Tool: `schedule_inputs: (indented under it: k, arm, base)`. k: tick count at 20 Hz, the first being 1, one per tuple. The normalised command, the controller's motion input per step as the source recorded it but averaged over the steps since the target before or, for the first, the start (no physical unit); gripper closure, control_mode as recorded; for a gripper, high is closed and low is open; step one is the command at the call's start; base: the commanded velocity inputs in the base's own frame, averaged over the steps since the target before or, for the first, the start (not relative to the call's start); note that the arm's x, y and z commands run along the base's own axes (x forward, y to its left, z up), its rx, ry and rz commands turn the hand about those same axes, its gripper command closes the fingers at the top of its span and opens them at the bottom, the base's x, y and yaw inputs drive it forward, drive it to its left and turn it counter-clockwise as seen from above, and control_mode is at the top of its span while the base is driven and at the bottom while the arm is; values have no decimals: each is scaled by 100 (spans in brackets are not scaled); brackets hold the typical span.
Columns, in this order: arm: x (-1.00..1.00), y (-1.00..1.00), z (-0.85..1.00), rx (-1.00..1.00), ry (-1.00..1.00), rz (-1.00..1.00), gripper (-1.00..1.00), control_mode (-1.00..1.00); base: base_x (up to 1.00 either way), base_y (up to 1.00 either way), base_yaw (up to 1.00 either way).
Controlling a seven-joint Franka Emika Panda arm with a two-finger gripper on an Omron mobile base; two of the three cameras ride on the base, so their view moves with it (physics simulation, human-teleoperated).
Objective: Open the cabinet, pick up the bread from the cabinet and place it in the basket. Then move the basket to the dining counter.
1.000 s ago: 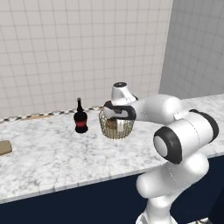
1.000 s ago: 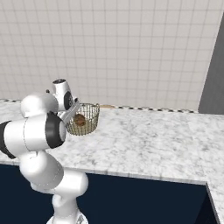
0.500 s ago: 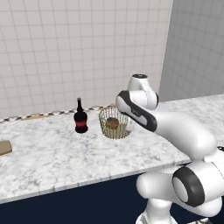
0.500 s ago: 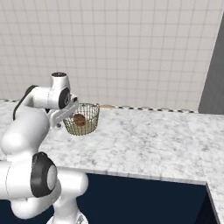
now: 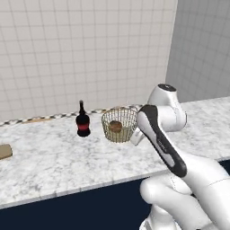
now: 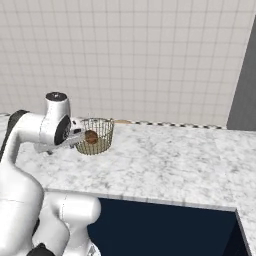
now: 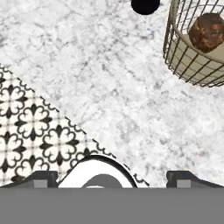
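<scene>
On the counter (image 5: 54, 157), your basket (image 5: 119, 124) held the bread (image 5: 116, 126).
Gripper (image 7: 111, 177) gaped wide, empty; you'd judge the wire light and stiff, best pinched at its rim.

No legible text or labels anywhere

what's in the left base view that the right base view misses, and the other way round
Left base view alone: a dark bottle with a red label standing beside the basket, and a flat tan thing, cut by the frame's left edge, too small to name.

Right base view alone: the inner corner of the dining counter at lower right.

Both: the basket on the marbled counter with the bread inside it, the white tiled wall, and the arm.
</scene>
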Motion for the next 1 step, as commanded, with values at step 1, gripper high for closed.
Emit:
schedule_inputs:
  k: [1]
  arm:
    - [-100, 1, 8, 12, -4, -51, -100, -100]
  base:
    - [0, 0, 0]
